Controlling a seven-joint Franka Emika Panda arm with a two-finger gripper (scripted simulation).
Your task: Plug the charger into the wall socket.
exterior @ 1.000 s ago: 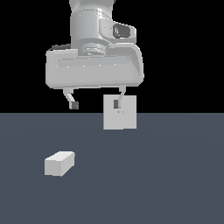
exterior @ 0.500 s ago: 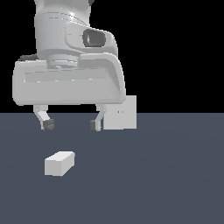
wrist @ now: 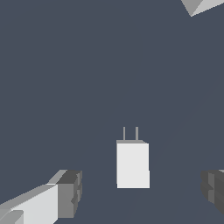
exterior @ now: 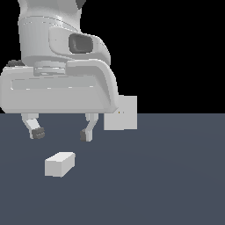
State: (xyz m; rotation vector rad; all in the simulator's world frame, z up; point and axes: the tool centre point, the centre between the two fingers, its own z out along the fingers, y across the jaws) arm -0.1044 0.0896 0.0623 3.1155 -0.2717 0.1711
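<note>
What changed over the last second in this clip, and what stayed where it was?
The gripper moved toward the exterior view's left and lower, from in front of the wall socket to just above the charger. Its jaws are open and spread wide; nothing has been taken hold of. The charger lies on the floor where it was, prongs visible in the wrist view, and the socket stands unmoved.

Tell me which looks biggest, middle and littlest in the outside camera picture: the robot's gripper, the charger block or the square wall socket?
1. The gripper, by far, though it is closest to the camera.
2. The wall socket, partly hidden behind the gripper.
3. The charger, only slightly smaller-looking.
</note>
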